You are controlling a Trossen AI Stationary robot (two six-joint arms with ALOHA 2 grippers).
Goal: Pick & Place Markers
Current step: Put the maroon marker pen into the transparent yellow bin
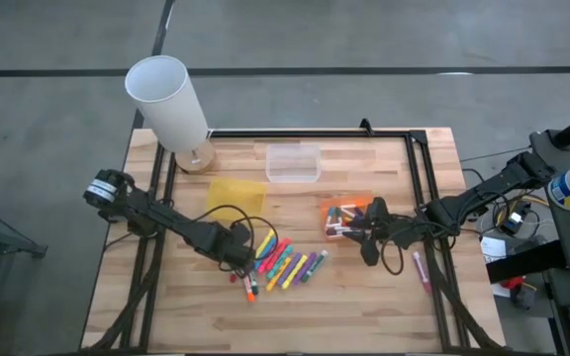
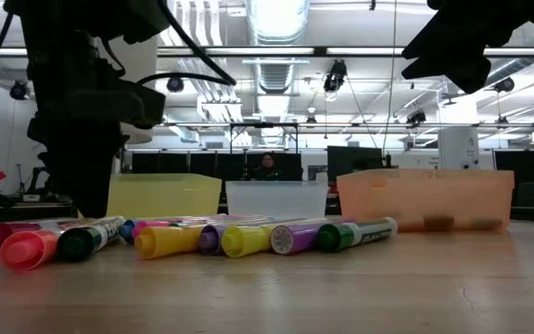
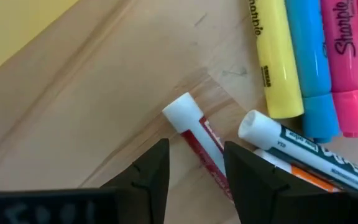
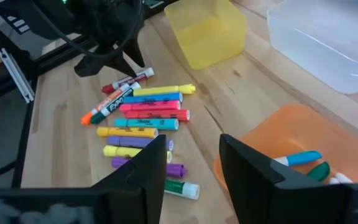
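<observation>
Several markers lie side by side on the wooden table, and they also show in the low view and right wrist view. My left gripper is low at the pile's left end. It is open, with a finger on either side of a red marker with a white cap. Beside that lies a white-capped orange marker. My right gripper hangs open and empty over the near edge of the orange tray. That tray holds a few markers. My left gripper comes down from above with its fingers across the red marker's barrel, just behind the white cap. The marker lies flat on the table. Whether the fingers touch it, I cannot tell.
A yellow tray and a clear tray sit beyond the pile. A tall white cylinder on a wooden base stands at the far left corner. One pink marker lies alone near the right rail. Black frame rails border the table.
</observation>
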